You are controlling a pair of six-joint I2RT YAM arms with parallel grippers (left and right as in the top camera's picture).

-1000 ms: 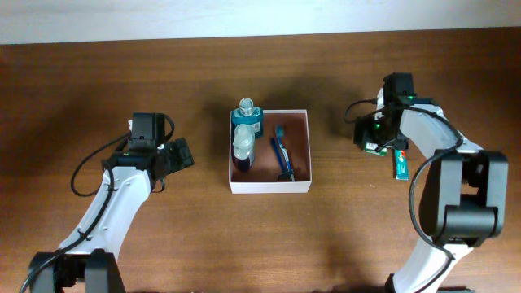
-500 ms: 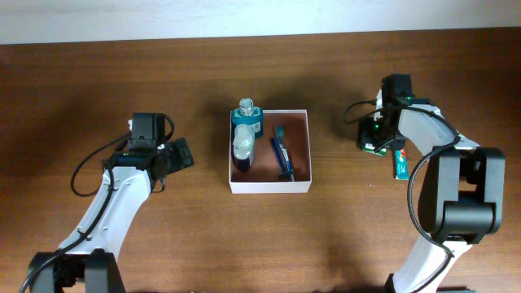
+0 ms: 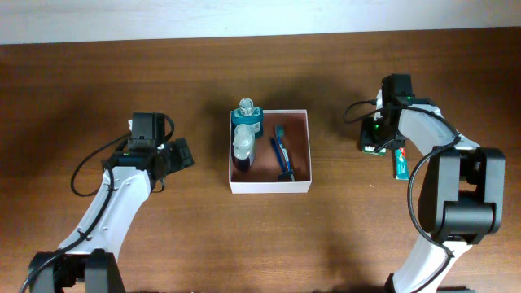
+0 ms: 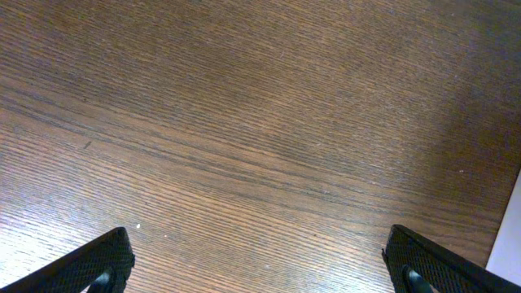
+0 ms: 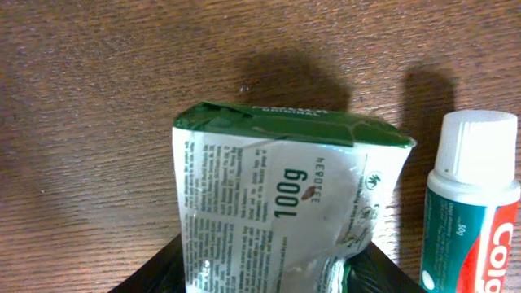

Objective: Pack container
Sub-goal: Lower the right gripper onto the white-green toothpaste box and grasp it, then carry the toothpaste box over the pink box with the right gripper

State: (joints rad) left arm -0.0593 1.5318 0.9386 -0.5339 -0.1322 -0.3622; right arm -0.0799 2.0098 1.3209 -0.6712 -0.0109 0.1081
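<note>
The left gripper [image 4: 256, 248] hangs spread wide over the brown wood table [image 4: 244, 122]. Only the right wrist view shows the right gripper [image 5: 260, 277] closing around a green-and-white packet [image 5: 277, 195], a toothpaste tube [image 5: 468, 212] just beside it. Overhead alone shows the container [image 3: 269, 188] mid-table between the 2 arms, with a pale strip [image 3: 244, 16] beyond the table's far edge.

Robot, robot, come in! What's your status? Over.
Left gripper open, over table. Right gripper around green-and-white packet, grip unconfirmed. Container holds bottles and toothbrush. Toothpaste tube beside packet.
</note>
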